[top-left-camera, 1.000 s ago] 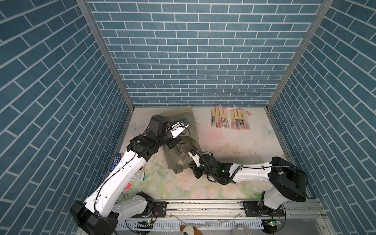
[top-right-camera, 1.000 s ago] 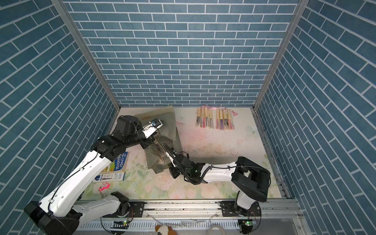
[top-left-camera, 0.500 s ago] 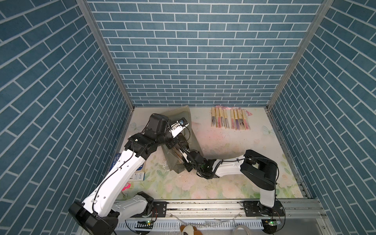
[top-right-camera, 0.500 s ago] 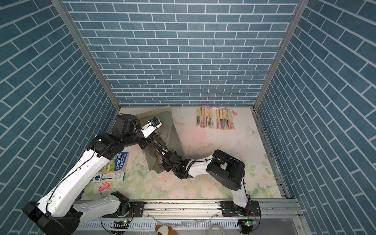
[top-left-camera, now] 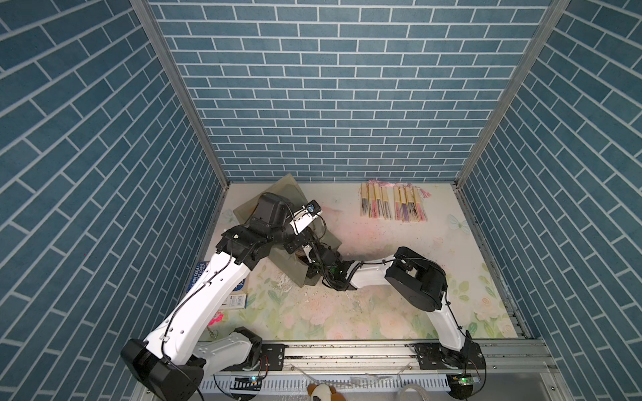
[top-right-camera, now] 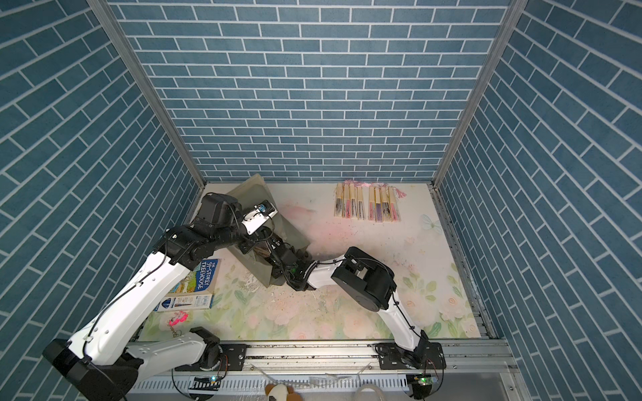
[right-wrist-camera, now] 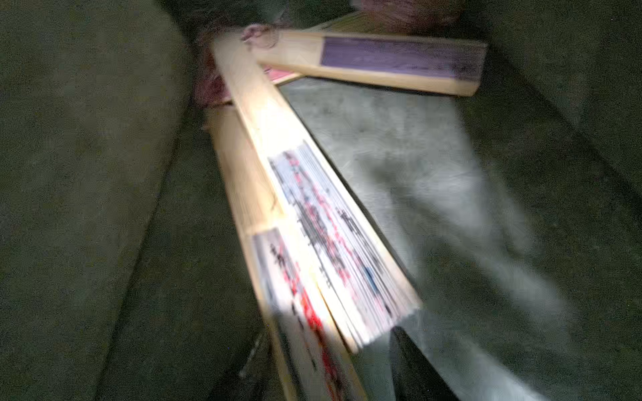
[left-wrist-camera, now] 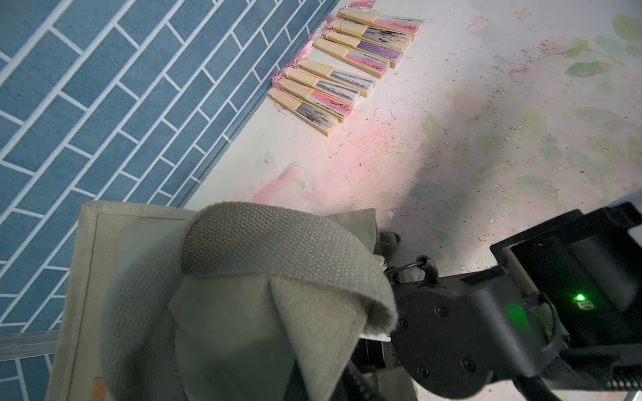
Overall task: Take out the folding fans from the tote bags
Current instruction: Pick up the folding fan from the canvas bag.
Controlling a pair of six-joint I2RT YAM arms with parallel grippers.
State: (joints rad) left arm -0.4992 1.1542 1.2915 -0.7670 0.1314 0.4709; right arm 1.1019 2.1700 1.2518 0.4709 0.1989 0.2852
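The grey-green tote bag [top-left-camera: 294, 272] [top-right-camera: 250, 190] lies at the back left with its mouth towards the middle. My left gripper [top-right-camera: 258, 244] is shut on the bag's upper edge and holds the mouth up; the strap [left-wrist-camera: 278, 239] drapes over it and hides its jaws. My right gripper [right-wrist-camera: 330, 375] is inside the bag, open, with its dark fingers [right-wrist-camera: 413, 364] either side of a blurred speckled folding fan [right-wrist-camera: 298, 312]. A second speckled fan [right-wrist-camera: 330, 225] and a purple one [right-wrist-camera: 399, 62] lie deeper in. Several fans [top-left-camera: 392, 206] [top-right-camera: 366, 206] [left-wrist-camera: 344, 66] lie in a row by the back wall.
A blue book [top-right-camera: 205, 277] and a flat white box [top-right-camera: 184, 302] lie under my left arm, with a pink trinket [top-right-camera: 178, 316] near the front. My right arm's black elbow [top-left-camera: 417, 281] stands over the floral mat. Brick walls close in three sides.
My right arm has pushed forward into the tote's mouth and its jaws have opened. My left gripper has stayed shut on the bag, shifting only slightly.
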